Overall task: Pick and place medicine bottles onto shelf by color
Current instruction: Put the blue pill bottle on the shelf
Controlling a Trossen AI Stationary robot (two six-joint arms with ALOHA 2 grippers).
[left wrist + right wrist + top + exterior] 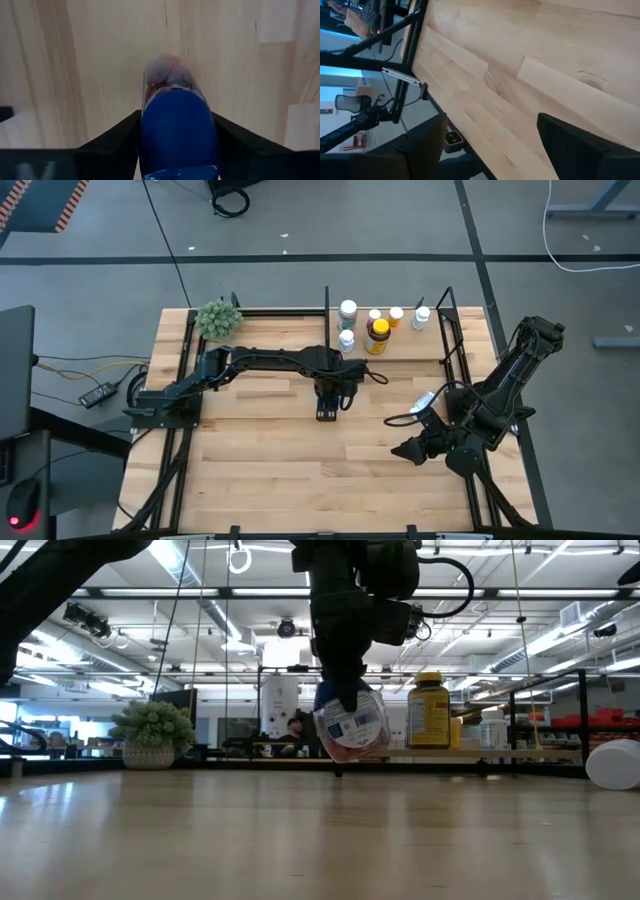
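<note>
Left wrist view looks down on pale planked wood with fine grain, and between the two dark matte fingers [117,137] sits a round bottle [177,130] with a smooth blue lid toward the camera and a clear body showing reddish contents beyond it; both fingers press against its sides, so the left claw [345,715] is clenched on the blue-lidded bottle. From table height that bottle hangs tilted under the claw, its white printed label facing the camera and its base just above the worktop [300,840], which reads as a broad, smooth, light wooden surface. From above, the left arm reaches across the middle of the worktop [260,470], with its claw [328,402] just in front of the shelf [400,348], a light wooden board edged by thin black rods and upright posts. On the shelf stand several small round bottles: two white-capped ones [347,312] near its left end, a wider amber bottle [377,335] with a yellow lid beside them, and more small ones [421,317] farther right. A green fuzzy plant ball [218,319] sits at the worktop's back left corner. One white-capped bottle [423,401] lies on its side on the worktop near the right arm. The right claw [408,450] waits high above the worktop at the front right, fingers [570,145] spread apart and holding nothing.
</note>
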